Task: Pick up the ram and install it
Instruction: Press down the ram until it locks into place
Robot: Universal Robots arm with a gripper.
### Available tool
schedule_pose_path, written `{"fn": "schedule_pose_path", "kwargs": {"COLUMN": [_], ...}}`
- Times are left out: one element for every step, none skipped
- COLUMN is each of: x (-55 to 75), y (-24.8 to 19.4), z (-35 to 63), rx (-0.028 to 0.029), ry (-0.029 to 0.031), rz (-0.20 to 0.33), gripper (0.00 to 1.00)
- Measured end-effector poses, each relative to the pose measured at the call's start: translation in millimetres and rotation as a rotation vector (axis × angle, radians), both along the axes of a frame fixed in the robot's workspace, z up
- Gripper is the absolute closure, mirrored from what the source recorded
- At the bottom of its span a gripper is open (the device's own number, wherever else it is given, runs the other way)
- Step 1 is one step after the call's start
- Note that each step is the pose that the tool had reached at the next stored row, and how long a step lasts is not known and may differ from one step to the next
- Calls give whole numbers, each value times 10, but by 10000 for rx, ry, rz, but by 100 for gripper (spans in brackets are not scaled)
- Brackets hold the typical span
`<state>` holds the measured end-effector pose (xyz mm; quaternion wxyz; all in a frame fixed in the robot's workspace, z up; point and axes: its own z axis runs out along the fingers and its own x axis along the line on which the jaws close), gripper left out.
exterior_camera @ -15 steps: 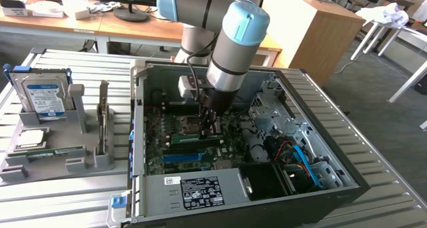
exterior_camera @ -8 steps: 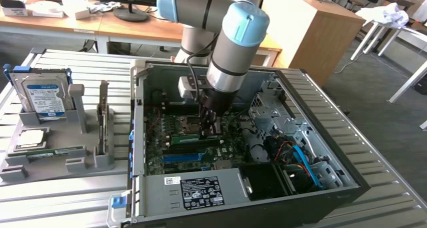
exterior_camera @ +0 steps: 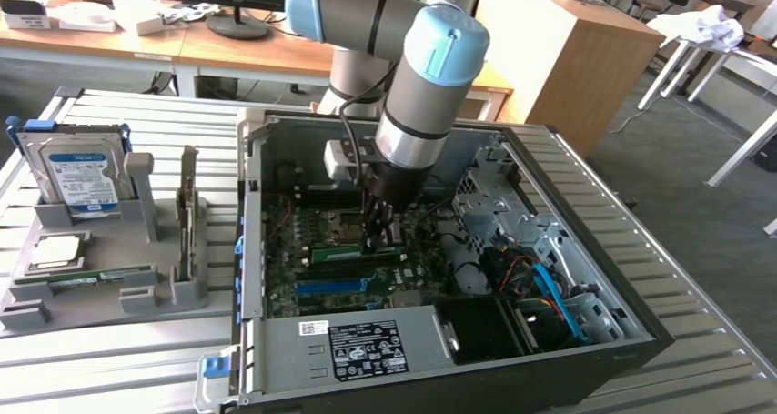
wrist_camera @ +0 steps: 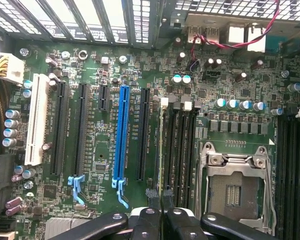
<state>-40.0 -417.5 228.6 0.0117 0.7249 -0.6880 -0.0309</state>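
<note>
The black two-finger gripper [wrist_camera: 161, 200] sits low inside the open black PC case [exterior_camera: 631, 328], jaws pinched on the thin green RAM stick [wrist_camera: 162, 145], seen edge-on standing in a black memory slot of the green motherboard [wrist_camera: 97, 200]. In the exterior view the black gripper fingers hide only part of the stick's top. Finger bases are cut off in the wrist view.

A green motherboard [wrist_camera: 105, 65] carried one blue slot [wrist_camera: 122, 135], black slots and one white slot [wrist_camera: 36, 120]. The black gripper [wrist_camera: 161, 197] pinched a thin green ram [wrist_camera: 163, 150]. The arm [exterior_camera: 419, 86] was grey with pale blue caps. The case [exterior_camera: 607, 277] was black.
</note>
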Motion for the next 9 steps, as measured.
{"fn": "schedule_pose_path", "kwargs": {"x": [0,0,0,0,0,0,0,0,0], "y": [0,0,0,0,0,0,0,0,0], "z": [-2,-4,-6,-9,-12,-15,-16,-17,-17], "rx": [1,1,1,2,1,2,0,0,-1], "ry": [-1,0,0,-1,0,0,1,2,2], "rz": [0,0,-1,0,0,-1,0,0,-1], "gripper": [88,88,88,88,88,88,88,88,88]}}
